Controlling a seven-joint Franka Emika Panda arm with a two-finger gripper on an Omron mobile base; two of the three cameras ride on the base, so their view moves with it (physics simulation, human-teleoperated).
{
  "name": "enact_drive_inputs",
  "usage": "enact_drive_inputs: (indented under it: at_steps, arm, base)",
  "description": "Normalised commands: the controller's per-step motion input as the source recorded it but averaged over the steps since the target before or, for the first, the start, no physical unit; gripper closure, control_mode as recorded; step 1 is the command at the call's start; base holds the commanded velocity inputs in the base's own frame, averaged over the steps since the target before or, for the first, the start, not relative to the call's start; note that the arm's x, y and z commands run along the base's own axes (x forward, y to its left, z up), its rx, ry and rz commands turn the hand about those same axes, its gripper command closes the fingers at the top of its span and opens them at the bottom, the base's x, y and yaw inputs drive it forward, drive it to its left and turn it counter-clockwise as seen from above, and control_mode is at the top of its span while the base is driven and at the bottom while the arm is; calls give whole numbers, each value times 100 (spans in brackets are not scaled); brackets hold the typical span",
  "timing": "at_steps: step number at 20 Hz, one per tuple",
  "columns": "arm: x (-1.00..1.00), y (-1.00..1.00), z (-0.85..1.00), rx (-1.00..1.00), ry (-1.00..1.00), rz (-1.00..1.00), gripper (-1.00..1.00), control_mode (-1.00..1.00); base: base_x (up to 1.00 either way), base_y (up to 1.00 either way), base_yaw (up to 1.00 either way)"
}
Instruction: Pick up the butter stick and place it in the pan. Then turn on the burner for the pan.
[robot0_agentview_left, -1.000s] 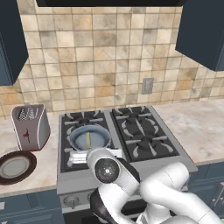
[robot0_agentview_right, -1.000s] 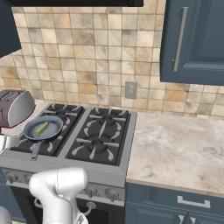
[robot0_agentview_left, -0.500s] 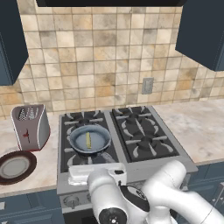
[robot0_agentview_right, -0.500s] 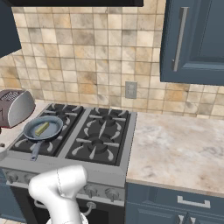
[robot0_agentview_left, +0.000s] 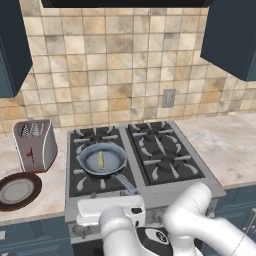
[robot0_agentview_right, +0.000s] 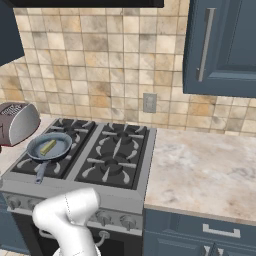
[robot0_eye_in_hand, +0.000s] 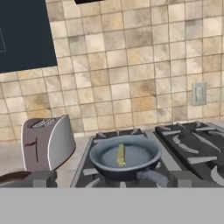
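The butter stick (robot0_agentview_left: 101, 160) (robot0_agentview_right: 48, 147) (robot0_eye_in_hand: 120, 155) lies flat in the middle of the pan (robot0_agentview_left: 114, 156) (robot0_agentview_right: 61, 144) (robot0_eye_in_hand: 136, 153). The pan rests on the front-left burner (robot0_agentview_left: 79, 179) (robot0_agentview_right: 26, 166) of the stove, its grey handle (robot0_agentview_left: 126, 184) pointing at the stove's front edge. My gripper (robot0_eye_in_hand: 107, 180) hangs low in front of the stove, level with the cooktop and facing the pan. It is open, its fingertips (robot0_eye_in_hand: 38, 178) wide apart with nothing between them. No flame shows under the pan.
A silver toaster (robot0_agentview_left: 35, 145) (robot0_agentview_right: 15, 122) (robot0_eye_in_hand: 46, 142) stands left of the stove. A dark-brown plate (robot0_agentview_left: 17, 190) lies in front of it. Knobs (robot0_agentview_right: 104, 218) line the stove's front panel. Marble counter (robot0_agentview_right: 200, 165) stretches to the right.
My arm has sunk lower in front of the stove, drawn back from the pan. The pan and the butter stick have stayed put, and the gripper has stayed open.
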Motion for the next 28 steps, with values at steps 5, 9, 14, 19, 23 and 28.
enact_drive_inputs:
  at_steps: [5,9,14,19,23,28]
  arm:
    - [-11,0,-33,0,-5,0,-100,-100]
    - [-5,0,-32,0,-12,2,-100,-100]
    - [-10,0,-25,0,-13,6,-100,-100]
    - [-14,0,-27,0,-5,2,-100,-100]
    - [-11,0,-11,0,0,0,-100,-100]
    - [-9,4,-18,0,0,0,-100,-100]
  base:
    - [0,0,0]
    - [0,0,0]
    - [0,0,0]
    - [0,0,0]
    - [0,0,0]
    - [0,0,0]
